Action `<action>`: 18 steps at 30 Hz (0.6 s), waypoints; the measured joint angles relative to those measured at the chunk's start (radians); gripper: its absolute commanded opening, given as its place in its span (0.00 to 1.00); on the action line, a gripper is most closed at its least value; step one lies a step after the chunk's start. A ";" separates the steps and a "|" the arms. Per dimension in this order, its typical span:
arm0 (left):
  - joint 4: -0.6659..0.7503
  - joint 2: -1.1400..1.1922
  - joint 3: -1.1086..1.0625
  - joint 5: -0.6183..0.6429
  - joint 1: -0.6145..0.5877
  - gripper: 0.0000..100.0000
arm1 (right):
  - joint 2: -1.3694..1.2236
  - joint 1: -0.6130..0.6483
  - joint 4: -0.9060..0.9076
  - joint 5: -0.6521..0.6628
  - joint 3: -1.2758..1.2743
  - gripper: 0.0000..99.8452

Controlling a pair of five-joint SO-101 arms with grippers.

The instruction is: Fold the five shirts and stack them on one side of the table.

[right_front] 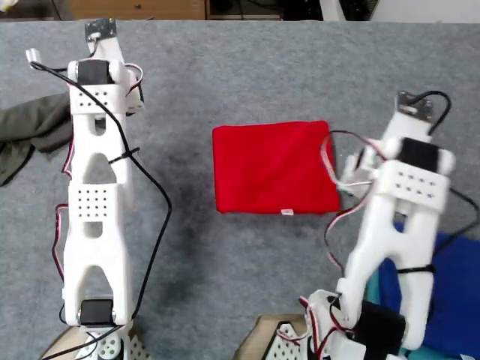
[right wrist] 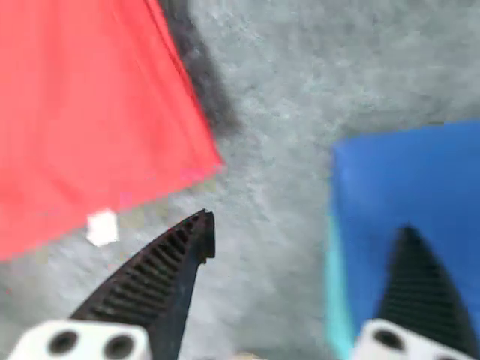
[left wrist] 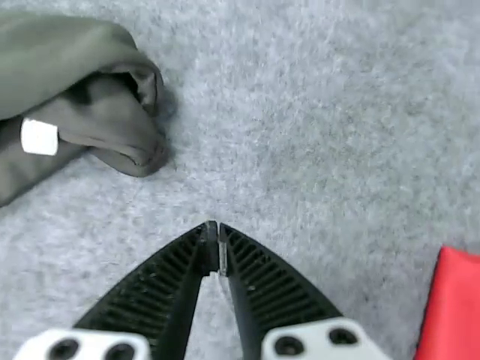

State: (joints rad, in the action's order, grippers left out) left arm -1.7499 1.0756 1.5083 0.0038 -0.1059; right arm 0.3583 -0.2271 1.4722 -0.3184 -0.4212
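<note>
**Red shirt folded in the middle**

The red shirt (right_front: 274,169) lies folded in the middle of the table (right_front: 225,90). Up close, the left gripper (left wrist: 212,240) is pinched closed near the green shirt (left wrist: 82,82). The right gripper (right wrist: 307,225) gapes wide between the red shirt and the blue shirt (right wrist: 405,172).

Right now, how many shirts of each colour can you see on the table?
red shirt: 1
olive-green shirt: 1
blue shirt: 1
teal cloth, just an edge showing under the blue shirt: 1
Total: 4
</note>
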 measured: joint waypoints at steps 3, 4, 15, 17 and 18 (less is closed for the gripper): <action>0.000 -0.095 -0.118 -0.012 0.000 0.02 | -0.018 0.084 -0.114 -0.178 -0.037 0.40; 0.000 -0.133 -0.161 -0.012 0.000 0.02 | -0.032 0.110 -0.161 -0.239 -0.048 0.40; 0.000 -0.379 -0.450 -0.081 -0.028 0.02 | -0.232 0.222 -0.414 -0.646 -0.063 0.40; 0.000 -0.379 -0.451 -0.081 -0.052 0.02 | -0.256 0.227 -0.420 -0.672 -0.071 0.40; 0.000 -0.379 -0.451 -0.081 -0.063 0.02 | -0.265 0.230 -0.422 -0.680 -0.071 0.40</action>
State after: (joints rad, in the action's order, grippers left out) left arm -1.7499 0.6966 1.0572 -0.0775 -0.1688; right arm 0.0928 0.0031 1.0503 -0.9981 -0.4918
